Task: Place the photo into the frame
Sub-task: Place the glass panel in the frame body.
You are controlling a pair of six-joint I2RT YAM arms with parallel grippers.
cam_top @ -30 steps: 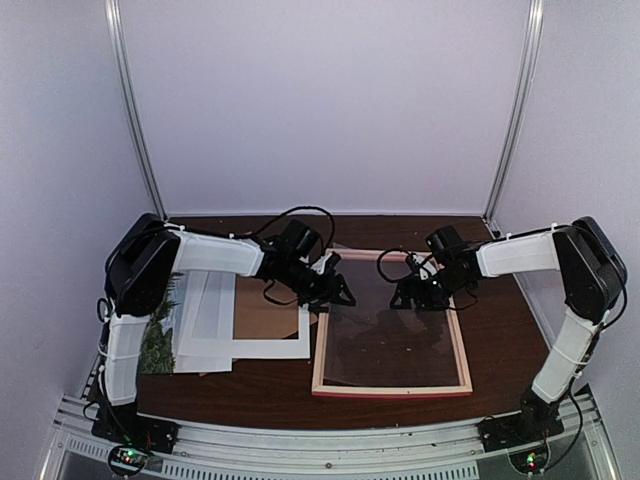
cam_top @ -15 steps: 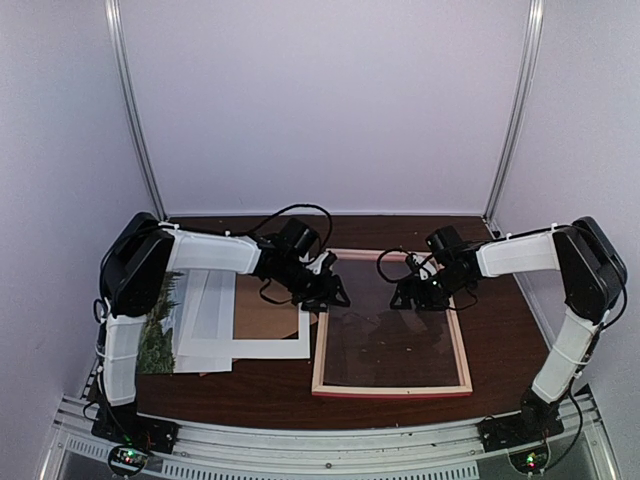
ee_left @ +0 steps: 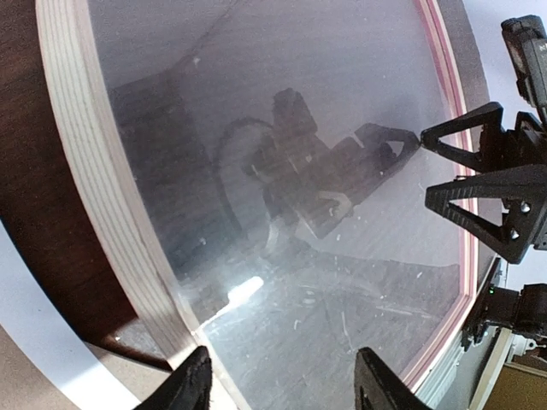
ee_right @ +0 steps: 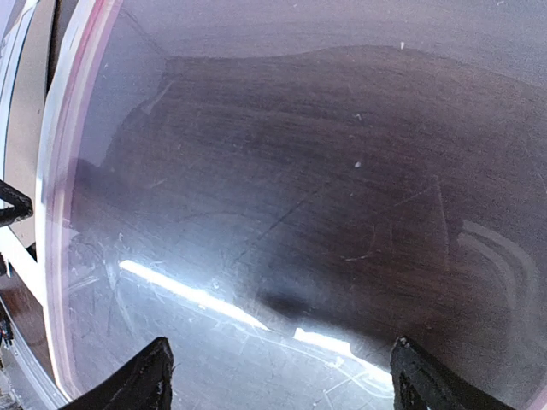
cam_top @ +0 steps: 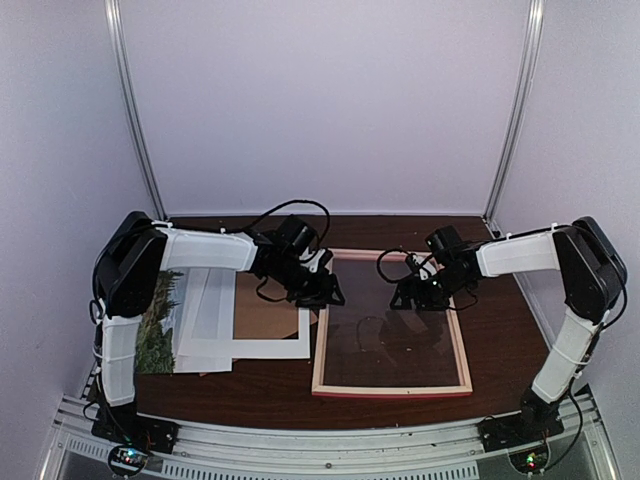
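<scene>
Firstly, left gripper point(ee_left: 282, 371): fingers point(ee_left: 192, 389) are partly open and hold nothing; it hangs low over the left rail of the frame, near the far-left corner. I cannot tell if it touches the wood.
Right gripper point(ee_right: 280, 367): fingers point(ee_right: 154, 380) are spread wide, with nothing between them; it is over the glass near the far rail. In the left wrist view one fingertip meets its own reflection on the pane.
Frame point(cam_top: 320, 350): lies flat on the table point(cam_top: 500, 340), centre-right, pale wooden back upward, pink along the near edge.
Glass point(cam_top: 390, 345): inside the frame; the dark table shows through it.
Photo point(cam_top: 158, 330): at the far left of the table, well apart from the frame, picture side up, its right part covered by the white mat.
White mat point(cam_top: 250, 347): between photo and frame, its right edge just beside the left rail.
Backing board point(cam_top: 268, 312): brown, seen through the mat window.
</scene>
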